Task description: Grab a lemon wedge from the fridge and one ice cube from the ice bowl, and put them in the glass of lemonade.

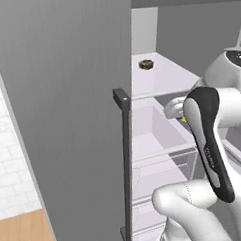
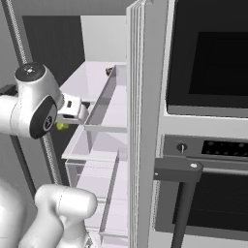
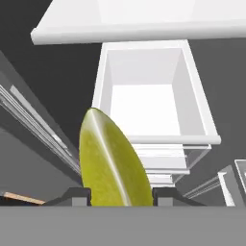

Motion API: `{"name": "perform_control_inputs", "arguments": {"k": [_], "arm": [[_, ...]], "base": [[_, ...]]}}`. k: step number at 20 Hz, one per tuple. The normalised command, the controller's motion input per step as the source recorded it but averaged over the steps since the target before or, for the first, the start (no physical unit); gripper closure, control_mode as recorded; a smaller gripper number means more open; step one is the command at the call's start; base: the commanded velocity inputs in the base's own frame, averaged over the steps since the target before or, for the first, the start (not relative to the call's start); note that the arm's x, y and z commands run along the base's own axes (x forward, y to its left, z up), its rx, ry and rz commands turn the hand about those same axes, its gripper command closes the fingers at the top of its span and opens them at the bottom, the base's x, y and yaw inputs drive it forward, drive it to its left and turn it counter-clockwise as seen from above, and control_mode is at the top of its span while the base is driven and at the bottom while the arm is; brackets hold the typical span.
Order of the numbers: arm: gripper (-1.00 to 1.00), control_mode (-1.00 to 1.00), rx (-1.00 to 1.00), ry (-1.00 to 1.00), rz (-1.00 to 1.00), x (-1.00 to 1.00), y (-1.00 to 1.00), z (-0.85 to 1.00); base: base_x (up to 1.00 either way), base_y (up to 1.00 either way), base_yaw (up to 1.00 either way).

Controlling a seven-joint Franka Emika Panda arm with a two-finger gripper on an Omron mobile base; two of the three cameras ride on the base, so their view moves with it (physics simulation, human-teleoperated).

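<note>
Lemon wedge, bright yellow and curved, sits clamped between the two dark fingertips of the gripper, evidently secured for carrying to the glass. It hangs in front of the tall grey fridge, outside its clear drawer.

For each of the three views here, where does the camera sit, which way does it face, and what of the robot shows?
Left base view: behind-left, facing the open fridge door and shelves; arm at lower right.
Right base view: behind-right, facing the fridge interior beside the oven; arm at lower left.
Hand view: on the hand, looking along the gripper at a clear drawer; fingers clamp the lemon wedge.
Both base views share the wedge and shelves.
</note>
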Motion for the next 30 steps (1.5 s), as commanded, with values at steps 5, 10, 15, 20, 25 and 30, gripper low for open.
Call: {"name": "perform_control_inputs", "arguments": {"k": [5, 10, 15, 20, 25, 30], "arm": [[1.0, -1.0, -0.01, 0.02, 0.0, -0.7, 0.12, -0.31], [1.0, -1.0, 0.0, 0.03, -0.02, -0.25, 0.01, -0.23], [1.0, -1.0, 0.0, 0.0, -0.02, -0.24, 0.0, -0.05], [1.0, -1.0, 0.0, 0.0, -0.01, -0.07, 0.0, 0.0], [1.0, 1.0, 0.0, 0.0, 0.0, -0.06, 0.01, 0.0], [1.0, 1.0, 0.0, 0.0, 0.0, 0.0, 0.0, 0.0]], "base": [[0.0, 0.0, 0.0], [0.0, 0.0, 0.0], [0.0, 0.0, 0.0], [0.0, 0.0, 0.0], [-0.74, 0.29, -0.07], [-1.0, 0.44, -0.35]]}}
